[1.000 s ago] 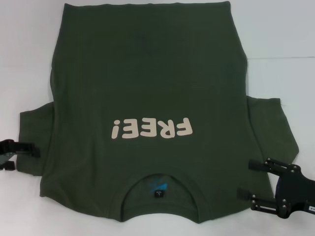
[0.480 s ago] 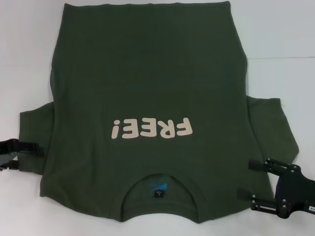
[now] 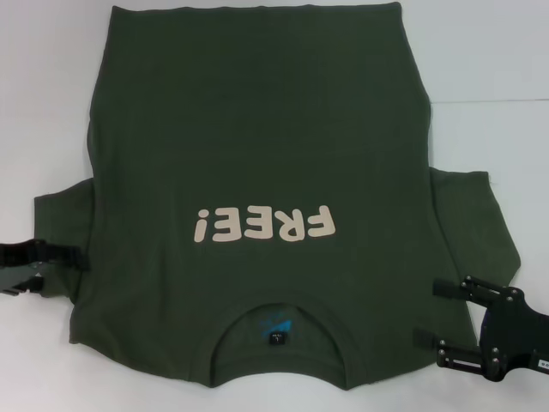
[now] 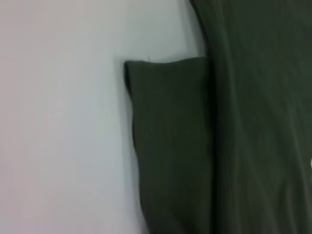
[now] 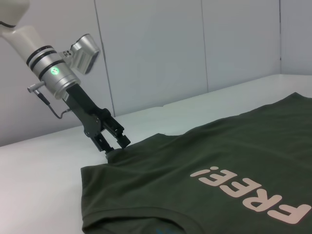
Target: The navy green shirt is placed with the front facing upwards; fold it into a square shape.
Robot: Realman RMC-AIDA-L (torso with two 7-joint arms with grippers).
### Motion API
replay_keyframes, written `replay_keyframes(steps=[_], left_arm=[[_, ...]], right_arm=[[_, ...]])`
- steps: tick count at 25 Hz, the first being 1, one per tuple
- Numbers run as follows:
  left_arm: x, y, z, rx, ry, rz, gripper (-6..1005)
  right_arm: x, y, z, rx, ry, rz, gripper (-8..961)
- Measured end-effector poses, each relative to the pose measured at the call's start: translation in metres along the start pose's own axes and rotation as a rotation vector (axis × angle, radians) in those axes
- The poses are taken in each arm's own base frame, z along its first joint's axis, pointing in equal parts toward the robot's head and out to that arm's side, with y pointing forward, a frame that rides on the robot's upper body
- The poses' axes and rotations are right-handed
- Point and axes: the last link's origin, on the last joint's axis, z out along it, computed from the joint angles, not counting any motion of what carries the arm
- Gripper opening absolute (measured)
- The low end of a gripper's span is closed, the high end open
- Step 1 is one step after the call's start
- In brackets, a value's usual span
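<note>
The navy green shirt (image 3: 257,129) lies flat on the white table, front up. Its cream "FREE!" print (image 3: 263,225) and its collar (image 3: 279,365) with a blue label lie nearest me. My left gripper (image 3: 62,270) reaches over the outer edge of the left sleeve (image 3: 60,219), fingers apart. From the right wrist view, the left gripper (image 5: 116,145) points down onto that sleeve's edge. The left wrist view looks down on the sleeve (image 4: 170,136). My right gripper (image 3: 427,312) stands open at the shirt's right shoulder, just below the right sleeve (image 3: 476,215).
Bare white table (image 3: 489,69) surrounds the shirt on both sides and beyond the hem. A pale wall (image 5: 195,58) rises behind the table in the right wrist view.
My left gripper has moved rightward, a little further in over the sleeve. The left sleeve's lower corner has been pushed slightly inward. The right gripper and the rest of the shirt have not moved.
</note>
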Motion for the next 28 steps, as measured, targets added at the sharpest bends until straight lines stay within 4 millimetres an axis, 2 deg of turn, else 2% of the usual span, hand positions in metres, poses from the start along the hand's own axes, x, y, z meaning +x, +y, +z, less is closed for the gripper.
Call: replay_keyframes(steps=[17, 23, 28], left_arm=[[0.0034, 0.0027, 0.0017, 0.012, 0.000, 0.023, 793], [0.0045, 0.0038, 0.0021, 0.025, -0.005, 0.044, 563], [0.0048, 0.0058, 0.0045, 0.036, -0.011, 0.062, 322]], right_arm=[[-0.0009, 0.0003, -0.0005, -0.005, -0.005, -0.001, 829], [-0.0010, 0.0002, -0.0007, -0.004, -0.005, -0.001, 829], [-0.0012, 0.0000, -0.0009, -0.002, -0.006, -0.001, 829]])
